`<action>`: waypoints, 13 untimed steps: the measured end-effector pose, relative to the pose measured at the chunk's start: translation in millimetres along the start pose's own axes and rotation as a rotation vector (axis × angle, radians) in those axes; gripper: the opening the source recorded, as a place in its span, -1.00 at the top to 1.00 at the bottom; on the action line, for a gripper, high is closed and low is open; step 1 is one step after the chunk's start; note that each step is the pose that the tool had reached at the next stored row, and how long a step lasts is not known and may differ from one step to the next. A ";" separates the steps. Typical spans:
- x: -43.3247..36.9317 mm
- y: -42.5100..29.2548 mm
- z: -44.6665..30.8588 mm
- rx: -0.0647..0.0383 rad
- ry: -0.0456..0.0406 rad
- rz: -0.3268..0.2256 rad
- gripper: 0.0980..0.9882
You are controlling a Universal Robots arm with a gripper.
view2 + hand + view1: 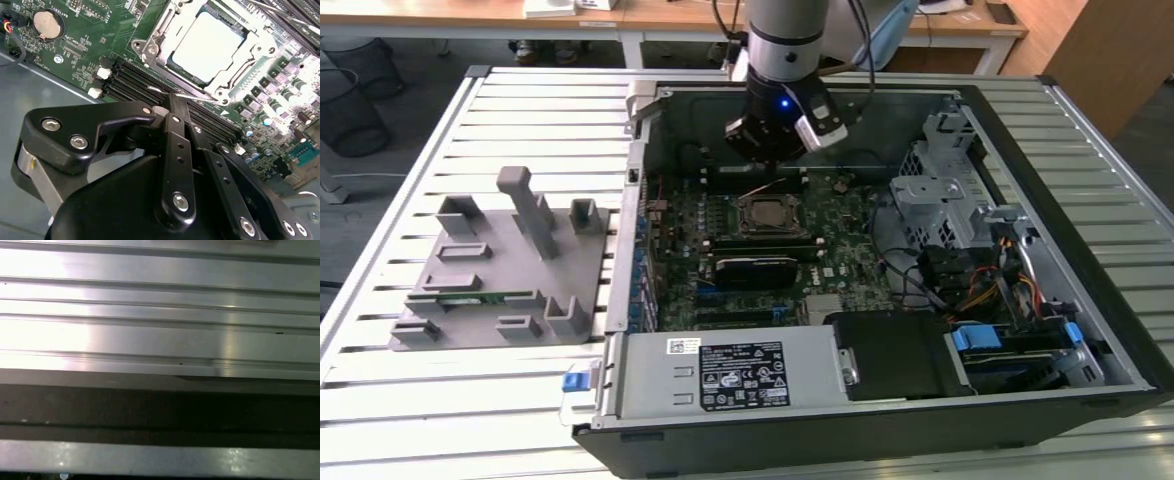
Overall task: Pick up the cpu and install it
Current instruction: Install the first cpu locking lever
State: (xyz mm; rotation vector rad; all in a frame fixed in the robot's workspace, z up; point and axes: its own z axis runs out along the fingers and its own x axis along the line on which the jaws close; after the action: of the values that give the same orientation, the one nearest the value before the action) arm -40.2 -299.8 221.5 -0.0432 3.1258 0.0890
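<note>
The cpu [210, 45] is sitting in its socket [165, 37]; the hand [172, 102], fingers closed and empty, is hovering above, risking bumping the unlatched frame.

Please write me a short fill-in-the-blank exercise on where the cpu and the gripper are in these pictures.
1. The small square cpu with the silvery-white metal top lies in the metal-framed ____ on the green motherboard.
2. The black gripper hangs over the open computer ____.
3. The grey plastic holder stands on the ribbed metal table, on the exterior view's ____ of the case.

Missing words: socket; case; left
</note>
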 end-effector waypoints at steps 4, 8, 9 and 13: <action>-1.3 -0.1 1.2 0.000 0.0002 0.000 0.98; -3.4 -0.3 1.4 0.000 0.0000 0.000 0.98; -3.5 -0.5 1.4 0.000 0.0000 0.000 0.98; -3.4 -2.8 1.5 0.000 0.0001 0.000 0.98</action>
State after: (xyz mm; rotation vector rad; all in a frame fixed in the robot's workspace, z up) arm -36.7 -302.4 219.9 -0.0434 3.1259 0.0888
